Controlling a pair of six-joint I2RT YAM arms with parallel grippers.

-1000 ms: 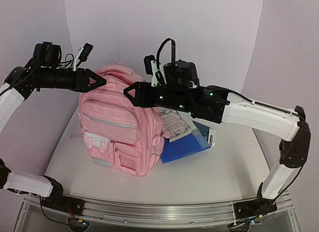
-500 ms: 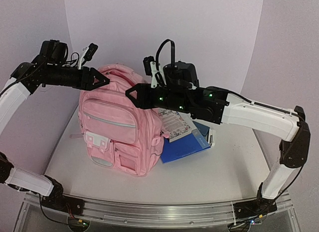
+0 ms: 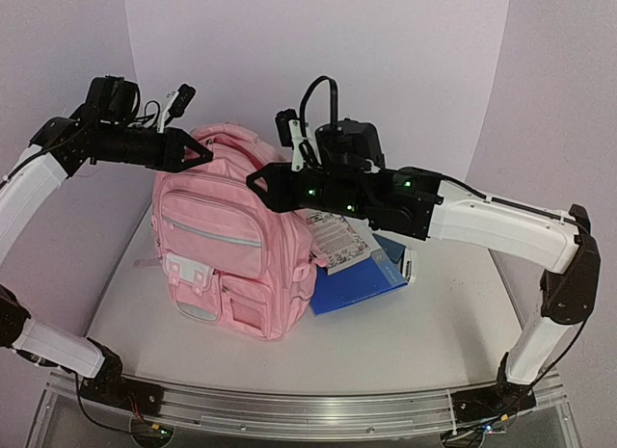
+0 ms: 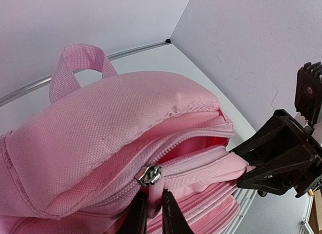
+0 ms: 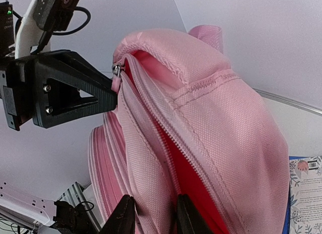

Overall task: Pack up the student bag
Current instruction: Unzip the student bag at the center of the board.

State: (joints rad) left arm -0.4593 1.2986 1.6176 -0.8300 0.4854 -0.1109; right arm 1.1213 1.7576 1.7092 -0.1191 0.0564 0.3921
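The pink student bag (image 3: 231,265) stands upright on the table, its main zip partly open along the top and showing red lining. My left gripper (image 3: 205,151) is at the bag's top left. In the left wrist view it (image 4: 152,214) is shut on the pink pull tab hanging from the metal zip slider (image 4: 149,174). My right gripper (image 3: 253,181) is at the bag's top right. In the right wrist view it (image 5: 151,219) is shut on the fabric edge of the bag (image 5: 226,123) in front of the open zip. The left gripper's black fingers (image 5: 75,95) show beyond it.
A blue folder (image 3: 357,279) lies on the table (image 3: 386,342) to the right of the bag, with a patterned booklet (image 3: 339,241) on top of it. White walls close in the back and both sides.
My left gripper has moved a little right and up along the bag's top with the zip pull in it. The right gripper has barely moved.
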